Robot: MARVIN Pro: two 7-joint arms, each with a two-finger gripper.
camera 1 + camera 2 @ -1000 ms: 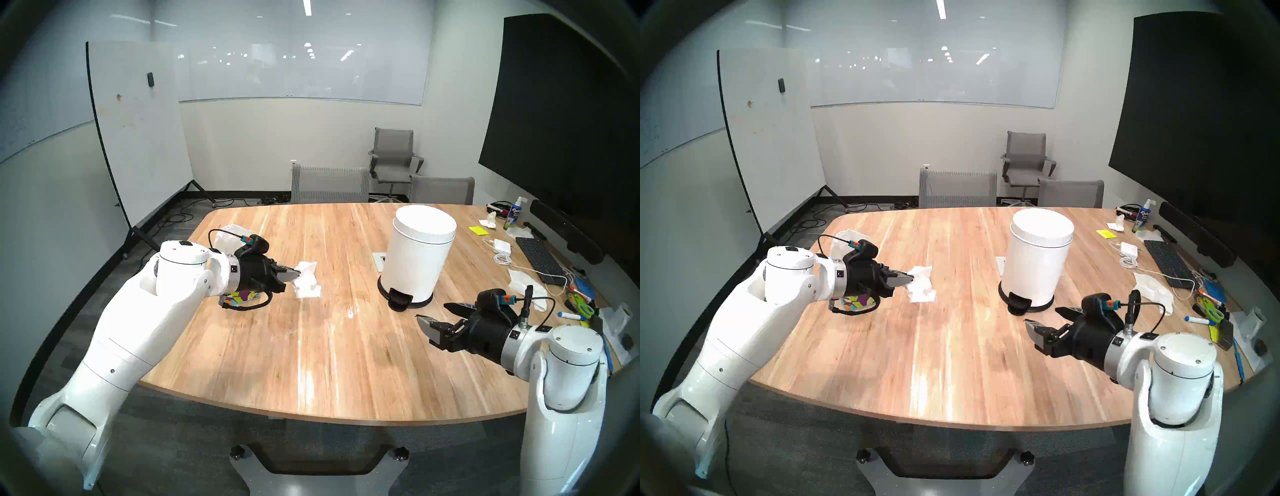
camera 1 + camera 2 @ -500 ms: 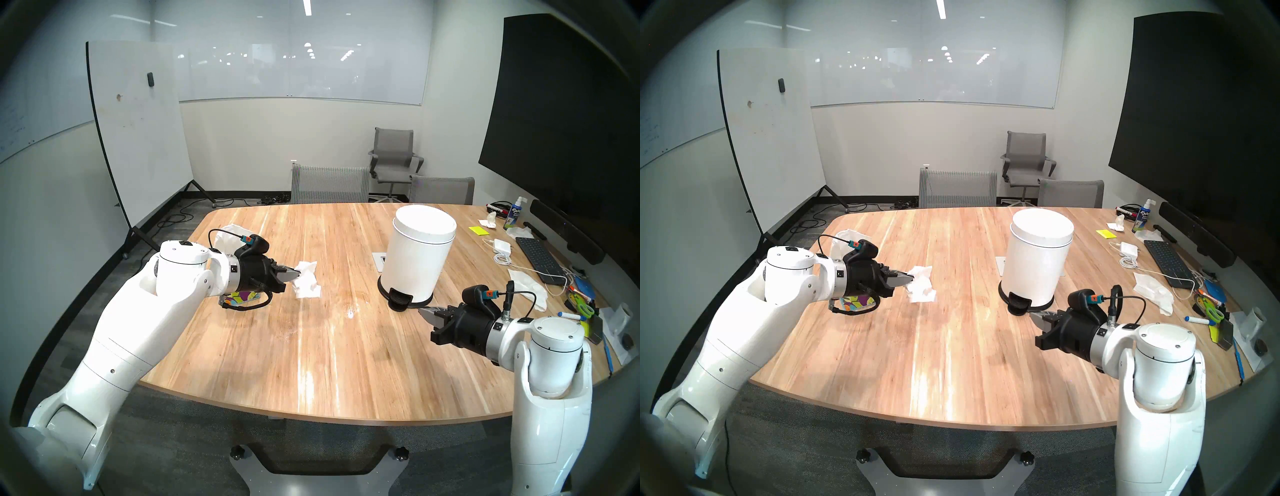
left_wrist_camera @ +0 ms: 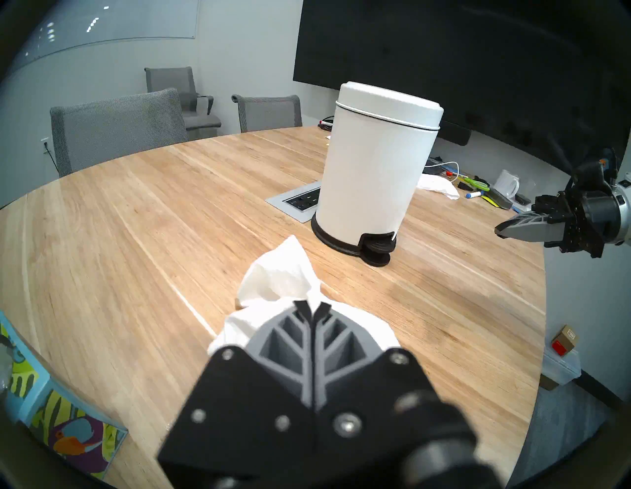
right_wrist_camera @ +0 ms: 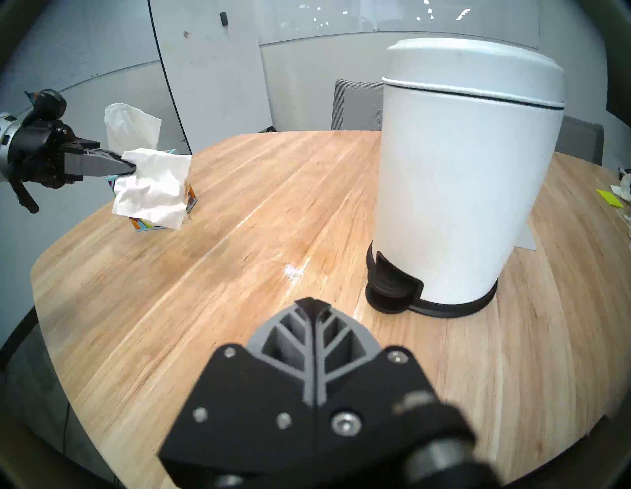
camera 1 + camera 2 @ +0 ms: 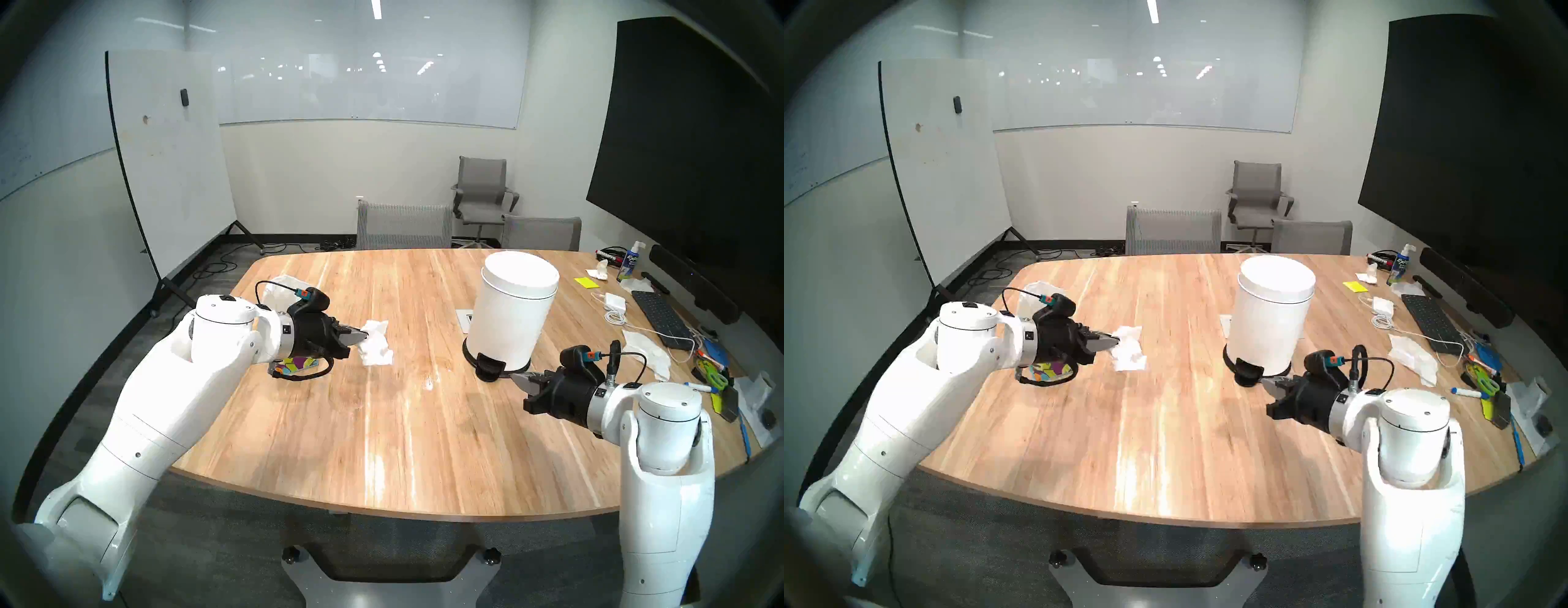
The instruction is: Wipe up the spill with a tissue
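Wooden table (image 5: 403, 446) fills the head stereo left view, set in a meeting room with a whiteboard (image 5: 169, 161) at the left and grey chairs (image 5: 403, 225) behind. Left gripper (image 5: 362, 336) hangs above the table with its jaws closed on the tissue (image 5: 375, 350), a crumpled white sheet drooping from the tips. Tissue box (image 5: 297, 366) (colourful leaf print) sits under the left wrist. White pedal bin (image 5: 511, 310) stands right of centre. Right gripper (image 5: 518, 378) has its jaws closed on nothing, tips well above the bin's pedal (image 5: 488, 367), not touching it. No dark spots of the spill can be made out on the table.

Head stereo right view: same layout; tissue (image 5: 1129, 350) at the left gripper (image 5: 1115, 339), right gripper (image 5: 1267, 384) near the bin (image 5: 1272, 314).

Left wrist view: both fingers (image 3: 327, 345) meet along their length, with the tissue (image 3: 278, 280) bunched around and beyond the tips, clear of the bin (image 3: 375, 174).

Right wrist view: fingers (image 4: 297, 341) pressed together, empty, above bare table (image 4: 170, 307). Pedal (image 4: 392, 290) lies beyond and well below the tips. Across the table, the tissue (image 4: 153, 191) hangs from the left gripper (image 4: 133, 168), clear of the wood.
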